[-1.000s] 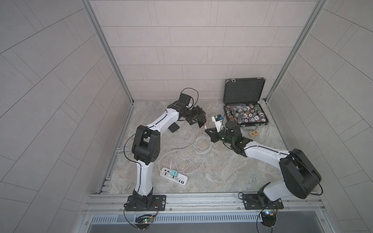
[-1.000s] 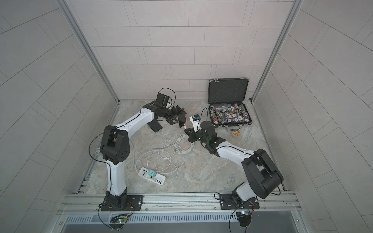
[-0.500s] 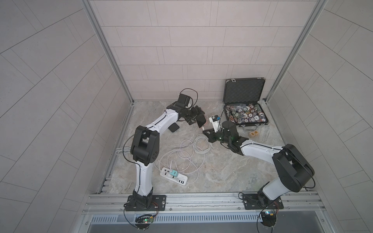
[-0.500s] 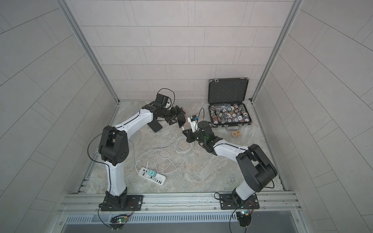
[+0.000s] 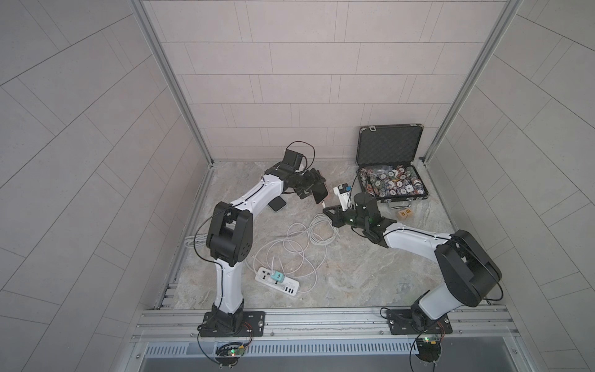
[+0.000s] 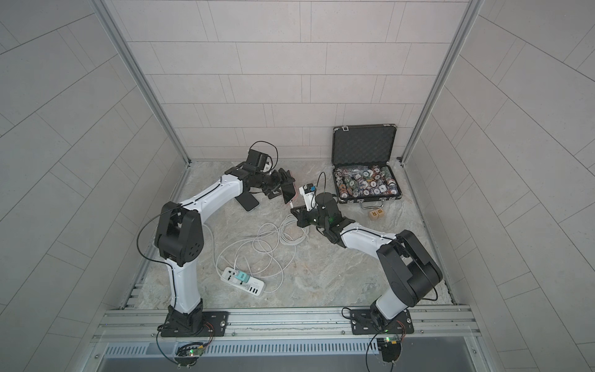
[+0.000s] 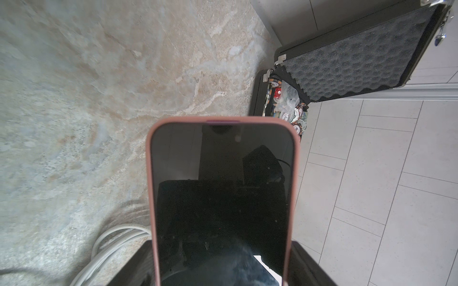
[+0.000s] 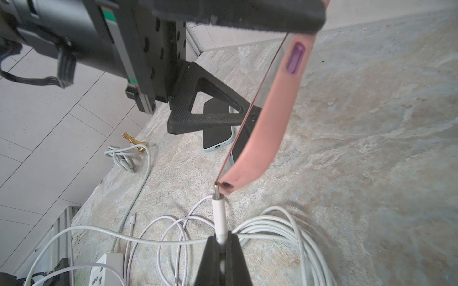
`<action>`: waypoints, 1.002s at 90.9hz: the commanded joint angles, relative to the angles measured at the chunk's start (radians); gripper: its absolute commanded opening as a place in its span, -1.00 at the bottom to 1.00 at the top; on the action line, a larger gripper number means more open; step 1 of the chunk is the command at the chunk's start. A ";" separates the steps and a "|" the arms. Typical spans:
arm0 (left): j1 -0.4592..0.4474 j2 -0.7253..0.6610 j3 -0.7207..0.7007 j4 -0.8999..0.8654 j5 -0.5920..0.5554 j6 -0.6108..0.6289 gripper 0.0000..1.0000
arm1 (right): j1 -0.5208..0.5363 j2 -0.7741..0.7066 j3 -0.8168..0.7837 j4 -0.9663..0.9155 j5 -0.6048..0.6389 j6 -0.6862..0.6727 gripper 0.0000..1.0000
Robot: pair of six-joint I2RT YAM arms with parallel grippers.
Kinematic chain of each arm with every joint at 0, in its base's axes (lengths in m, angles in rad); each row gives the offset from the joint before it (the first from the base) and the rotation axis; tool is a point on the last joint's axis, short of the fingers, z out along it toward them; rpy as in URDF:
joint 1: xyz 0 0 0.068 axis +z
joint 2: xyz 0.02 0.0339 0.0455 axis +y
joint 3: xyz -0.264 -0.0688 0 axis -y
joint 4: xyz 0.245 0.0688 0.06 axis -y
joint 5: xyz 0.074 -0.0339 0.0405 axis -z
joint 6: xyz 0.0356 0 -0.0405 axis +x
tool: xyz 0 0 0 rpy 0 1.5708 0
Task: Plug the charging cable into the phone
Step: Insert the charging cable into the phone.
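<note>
A phone (image 7: 223, 198) in a pink case, its screen dark, is held off the table with my left gripper (image 7: 223, 272) shut on its two long sides. Both top views show it tilted at mid-table (image 5: 320, 193) (image 6: 288, 193). My right gripper (image 8: 220, 241) is shut on the white plug (image 8: 219, 215) of the charging cable (image 5: 309, 232). The plug's metal tip touches the phone's lower end (image 8: 230, 184), beside a dark opening in the case. Whether the tip is in the port I cannot tell.
A second phone (image 5: 278, 203) lies flat under the left arm. A white power strip (image 5: 278, 281) with a teal charger sits near the front. An open black case (image 5: 388, 145) of poker chips stands at back right, with wooden blocks (image 5: 404, 213) before it. A gold piece (image 8: 133, 141) lies by the wall.
My right gripper has moved left toward the phone with the plug in it, bringing the tip up to the phone's lower end. The left arm has hardly moved.
</note>
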 commanded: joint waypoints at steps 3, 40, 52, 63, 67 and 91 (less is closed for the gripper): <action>0.001 -0.057 -0.012 0.031 0.018 0.011 0.17 | -0.001 -0.021 -0.012 0.005 0.007 0.028 -1.00; 0.001 -0.065 -0.031 0.044 -0.002 0.022 0.16 | -0.003 -0.018 -0.023 0.011 0.007 0.041 -1.00; 0.001 -0.067 -0.043 0.055 -0.004 0.020 0.14 | -0.003 -0.016 -0.020 0.018 0.004 0.042 -1.00; 0.002 -0.068 -0.048 0.059 -0.003 0.021 0.14 | -0.003 -0.009 -0.011 0.021 0.003 0.053 -1.00; 0.001 -0.068 -0.049 0.060 -0.005 0.022 0.14 | -0.003 -0.003 -0.005 0.017 0.004 0.058 -1.00; 0.000 -0.074 -0.059 0.064 -0.011 0.022 0.13 | -0.003 0.045 0.019 0.011 -0.003 0.094 -1.00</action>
